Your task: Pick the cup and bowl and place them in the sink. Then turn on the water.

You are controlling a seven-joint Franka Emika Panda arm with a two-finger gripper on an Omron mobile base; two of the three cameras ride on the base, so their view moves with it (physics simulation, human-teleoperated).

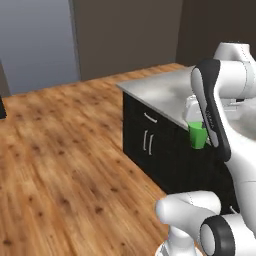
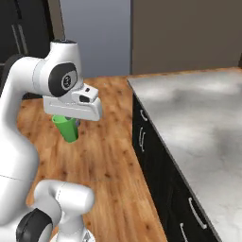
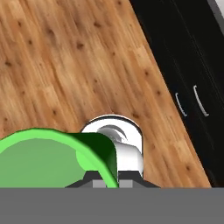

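Green plastic fills the lower left of the hand view: the cup (image 3: 48, 157), smooth and glossy, its round rim facing the camera and its wall pinched at the gripper (image 3: 107, 181), whose jaws are closed on it. Below it lies a wood-plank floor (image 3: 65, 65), warm brown with dark knots, and to the right a run of black cabinets (image 3: 188, 65) with slim curved metal handles.

From the right base view the cup (image 2: 66, 127) hangs under the white hand, held in the air over the floor (image 2: 108, 156), beside the cabinets and off the counter (image 2: 198, 123). It tapers, and its long axis leans, the narrow base pointing down and to the right. In the left base view the cup (image 1: 197, 135) shows partly behind the arm's dark-edged link, in front of the cabinets (image 1: 150, 145).

That counter is a flat slab, grey and mottled like brushed steel, with a straight edge.
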